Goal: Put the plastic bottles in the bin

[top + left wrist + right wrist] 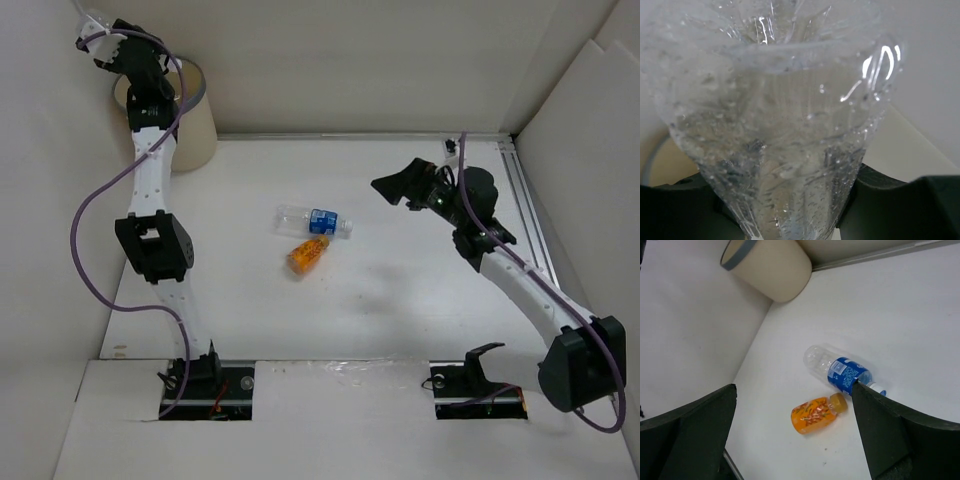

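My left gripper (108,45) is raised at the far left, beside the rim of the cream bin (203,128), and is shut on a clear plastic bottle (93,17). In the left wrist view that crinkled, droplet-covered bottle (780,135) fills the frame between the dark fingers (900,205). Two more bottles lie on the table's middle: a clear blue-labelled one (313,221) (840,371) and a small orange one (307,255) (812,416). My right gripper (392,186) (795,435) hovers open to the right of them, nothing between its fingers. The bin (775,265) stands in the far left corner.
White walls close in the table at the left, back and right. A metal rail (530,210) runs along the right edge. The left arm's elbow (155,245) hangs over the table's left side. Both arm bases (205,385) sit at the near edge.
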Controlling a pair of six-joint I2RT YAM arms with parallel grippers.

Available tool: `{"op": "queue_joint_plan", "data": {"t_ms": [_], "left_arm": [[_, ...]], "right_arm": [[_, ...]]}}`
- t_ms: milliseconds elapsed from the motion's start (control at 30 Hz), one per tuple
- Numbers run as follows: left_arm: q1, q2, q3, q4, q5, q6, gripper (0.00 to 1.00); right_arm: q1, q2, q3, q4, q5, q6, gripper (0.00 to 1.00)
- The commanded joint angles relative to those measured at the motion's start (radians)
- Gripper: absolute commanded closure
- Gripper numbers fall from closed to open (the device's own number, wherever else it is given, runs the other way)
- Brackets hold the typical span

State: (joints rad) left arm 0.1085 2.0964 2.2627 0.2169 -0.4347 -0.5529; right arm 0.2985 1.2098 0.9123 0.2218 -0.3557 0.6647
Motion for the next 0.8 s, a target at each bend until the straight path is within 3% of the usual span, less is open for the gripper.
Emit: {"op": "queue_joint_plan", "data": {"t_ms": [0, 133, 200, 233, 267, 333, 367, 533, 767], "left_arm": [[0.008, 0.025, 0.021, 0.134, -0.191, 0.094, 1.0], [0.034, 0.073, 0.011, 0.151, -0.22, 0.094, 1.0], [0.06, 0.106, 0.023, 0.171, -0.174, 0.094, 0.9], [0.06, 0.117, 0.023, 0.171, -0.174, 0.094, 0.78], [0.06, 0.137, 0.035, 0.2, -0.153, 0.094, 0.38], [0.08, 0.148, 0.051, 0.211, -0.086, 0.094, 0.04], [0.08, 0.163, 0.061, 0.222, -0.064, 0.081, 0.0], [0.114, 0.195, 0.135, 0.223, 0.089, 0.051, 0.0], [0.09, 0.117, 0.222, 0.122, 0.305, 0.04, 0.0]], "right_arm": [[0.045, -0.003, 0.003, 0.033, 0.04, -0.056, 0.0], [0.065, -0.003, 0.003, 0.033, 0.04, -0.095, 0.0], [0.086, -0.003, -0.009, 0.033, 0.102, -0.143, 0.0], [0.087, -0.003, -0.009, 0.033, 0.103, -0.163, 0.0], [0.096, 0.02, -0.009, 0.033, 0.103, -0.178, 0.0], [0.096, 0.043, 0.002, 0.033, 0.103, -0.214, 0.0], [0.096, 0.065, 0.002, 0.033, 0.083, -0.223, 0.0], [0.143, 0.146, 0.06, -0.005, 0.076, -0.296, 0.0], [0.166, 0.377, 0.293, -0.173, 0.109, -0.523, 0.0]]}}
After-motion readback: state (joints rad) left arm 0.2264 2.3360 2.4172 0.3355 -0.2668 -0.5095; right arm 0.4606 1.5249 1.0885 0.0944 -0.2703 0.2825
